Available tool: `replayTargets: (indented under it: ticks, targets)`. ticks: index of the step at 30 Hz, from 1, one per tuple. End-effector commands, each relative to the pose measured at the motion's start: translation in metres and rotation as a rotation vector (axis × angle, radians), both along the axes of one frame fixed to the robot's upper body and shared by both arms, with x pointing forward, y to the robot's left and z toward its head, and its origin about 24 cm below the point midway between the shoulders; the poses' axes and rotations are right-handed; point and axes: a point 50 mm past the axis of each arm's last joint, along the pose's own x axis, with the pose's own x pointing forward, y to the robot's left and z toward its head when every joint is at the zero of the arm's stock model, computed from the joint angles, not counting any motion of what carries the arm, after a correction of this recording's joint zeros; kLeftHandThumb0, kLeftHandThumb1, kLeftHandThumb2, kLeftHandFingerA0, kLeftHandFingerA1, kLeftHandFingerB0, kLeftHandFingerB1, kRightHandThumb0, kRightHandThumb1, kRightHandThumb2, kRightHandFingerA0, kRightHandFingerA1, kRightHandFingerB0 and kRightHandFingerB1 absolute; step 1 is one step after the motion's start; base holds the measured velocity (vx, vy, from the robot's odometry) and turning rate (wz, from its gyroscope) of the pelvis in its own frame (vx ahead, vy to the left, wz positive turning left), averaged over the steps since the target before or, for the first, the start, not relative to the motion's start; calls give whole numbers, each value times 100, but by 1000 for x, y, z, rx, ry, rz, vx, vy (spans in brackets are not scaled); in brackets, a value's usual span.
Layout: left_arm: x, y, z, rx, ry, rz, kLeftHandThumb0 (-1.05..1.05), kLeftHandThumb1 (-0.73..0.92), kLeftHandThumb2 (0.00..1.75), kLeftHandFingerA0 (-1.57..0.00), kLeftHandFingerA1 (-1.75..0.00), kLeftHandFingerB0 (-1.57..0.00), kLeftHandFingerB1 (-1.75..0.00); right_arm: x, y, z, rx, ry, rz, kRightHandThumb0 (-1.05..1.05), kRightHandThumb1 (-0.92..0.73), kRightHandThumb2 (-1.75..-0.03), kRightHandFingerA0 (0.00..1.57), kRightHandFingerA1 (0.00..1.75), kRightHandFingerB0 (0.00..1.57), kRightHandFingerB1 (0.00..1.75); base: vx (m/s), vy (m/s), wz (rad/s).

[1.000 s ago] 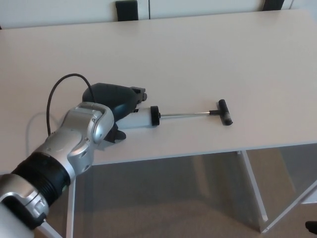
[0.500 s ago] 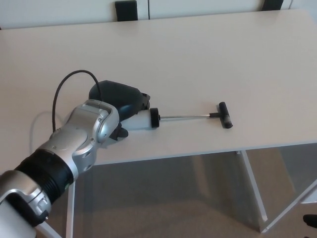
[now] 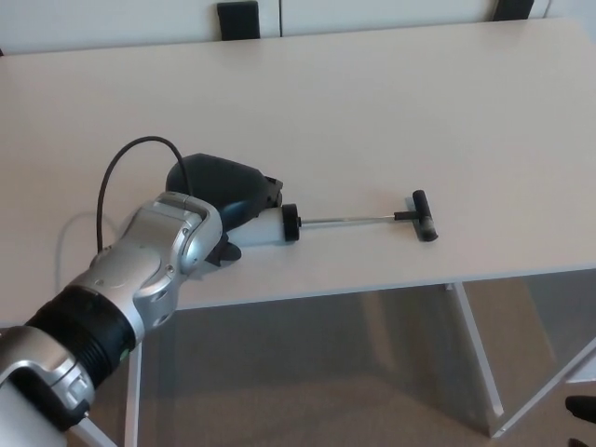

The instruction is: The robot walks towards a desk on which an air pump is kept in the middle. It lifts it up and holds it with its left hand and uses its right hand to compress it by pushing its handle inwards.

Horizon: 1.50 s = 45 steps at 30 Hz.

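1. The robot's left hand (image 3: 223,191) lay over the near end of the air pump (image 3: 279,223), its dark shell covering the white barrel; a finger poked out beneath on the desk-edge side and another dark tip showed past the barrel, so it looked wrapped around the pump, though I couldn't make out whether it truly gripped.
2. Behind the hand ran the silver wrist and forearm (image 3: 140,270), reaching back off the desk's front edge, with a black cable (image 3: 104,182) looping up from it above the tabletop.
3. The pump rested flat on the desk (image 3: 372,102), close to the front edge and left of the middle.
4. From the barrel's black cap (image 3: 291,223) a thin metal rod (image 3: 349,219) stretched fully out to the right, ending in a black T-handle (image 3: 424,215) lying well apart from the hand.
5. Beyond the pump, at the desk's far edge, a dark chair back (image 3: 238,19) stood.
6. Of the right hand only dark fingertips were in sight, at the lower right edge.
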Motion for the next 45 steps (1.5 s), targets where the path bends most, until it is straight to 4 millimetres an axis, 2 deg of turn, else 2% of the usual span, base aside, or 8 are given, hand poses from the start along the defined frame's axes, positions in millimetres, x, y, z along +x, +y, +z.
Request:
replayTargets:
  ticks: [1, 3, 6, 16, 32, 34, 35, 45]
  targets:
    - [-6, 13, -16, 75, 128, -14, -15, 58, 57, -71, -116, -75, -62, -15, 28, 40, 130, -204, 20, -36, -63, -61, 87, 48, 70, 44, 0, 0, 0]
    - [-4, 18, -11, 35, 161, 12, -12, 63, 58, -76, -63, -61, -47, -29, 42, 81, 177, -396, 68, -35, -63, -60, 90, 51, 71, 46, 0, 0, 0]
    - [-1, 28, -2, -177, 241, 101, -1, 75, 60, -78, -155, -55, -140, -46, 51, 149, 178, -665, 99, -40, -63, -60, 91, 48, 74, 44, 0, 0, 0]
    - [15, 50, 36, -526, 359, 200, -6, 79, 74, -91, -132, -68, -130, -53, 53, 226, 126, -1025, 110, -38, -67, -61, 93, 52, 72, 46, 0, 0, 0]
    - [15, 63, 51, -536, 325, 190, -8, 79, 74, -99, -127, -72, -127, -52, 67, 252, 127, -1146, 138, -40, -69, -62, 87, 51, 70, 45, 0, 0, 0]
    - [16, 66, 54, -544, 316, 200, -11, 80, 72, -105, -124, -71, -131, -42, 67, 257, 132, -1182, 145, -49, -71, -62, 72, 46, 56, 40, 0, 0, 0]
    - [17, 67, 56, -545, 312, 208, -10, 82, 72, -102, -123, -70, -131, -30, 66, 258, 64, -1180, 170, -69, -63, -94, 21, 49, 17, 44, 0, 0, 0]
    - [18, 68, 63, -542, 304, 193, -9, 85, 65, -98, -117, -67, -127, 79, 57, 249, 109, -1010, 220, -92, -81, -120, 0, 16, 0, 10, 0, 0, 0]
